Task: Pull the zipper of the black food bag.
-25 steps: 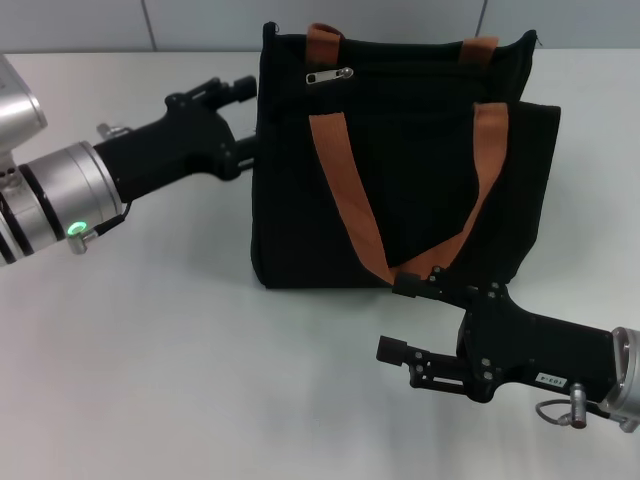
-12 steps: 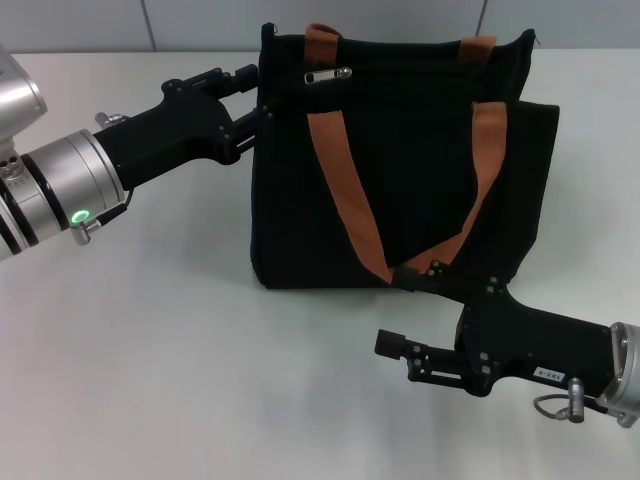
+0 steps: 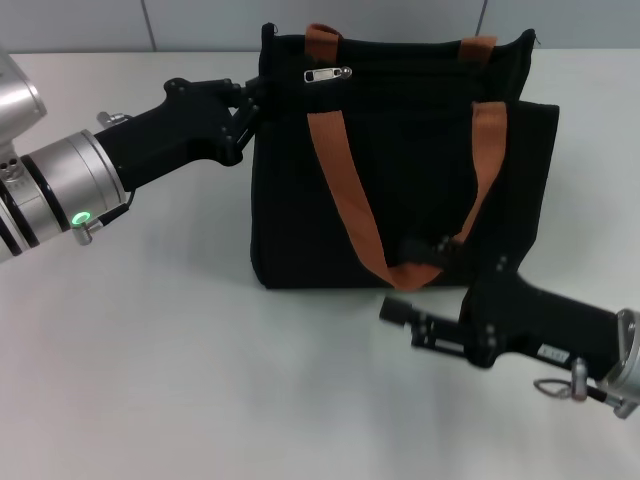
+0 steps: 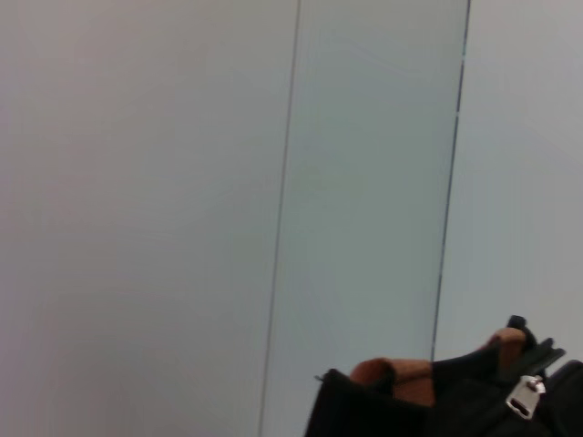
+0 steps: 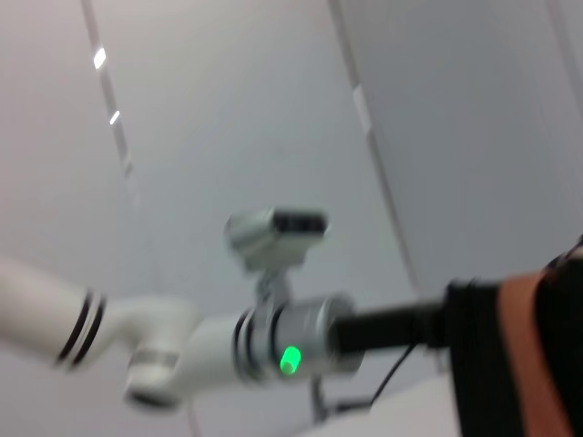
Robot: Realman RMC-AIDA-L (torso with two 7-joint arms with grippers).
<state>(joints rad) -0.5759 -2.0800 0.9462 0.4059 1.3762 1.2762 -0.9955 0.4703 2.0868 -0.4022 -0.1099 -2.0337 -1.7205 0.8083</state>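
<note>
The black food bag stands upright at the middle of the table, with two orange-brown handles. The silver zipper pull lies on the track near the bag's upper left corner. My left gripper is against the bag's upper left side edge, just left of the pull. My right gripper is open and empty, low at the bag's front bottom edge, beside the hanging handle loop. The left wrist view shows the bag's top and the pull.
The white table runs around the bag, with a pale wall behind it. The right wrist view shows my left arm with its green light and the bag's side with an orange strap.
My left gripper has been closing at the bag's upper left edge. My right gripper rose and moved closer to the bag's bottom front.
</note>
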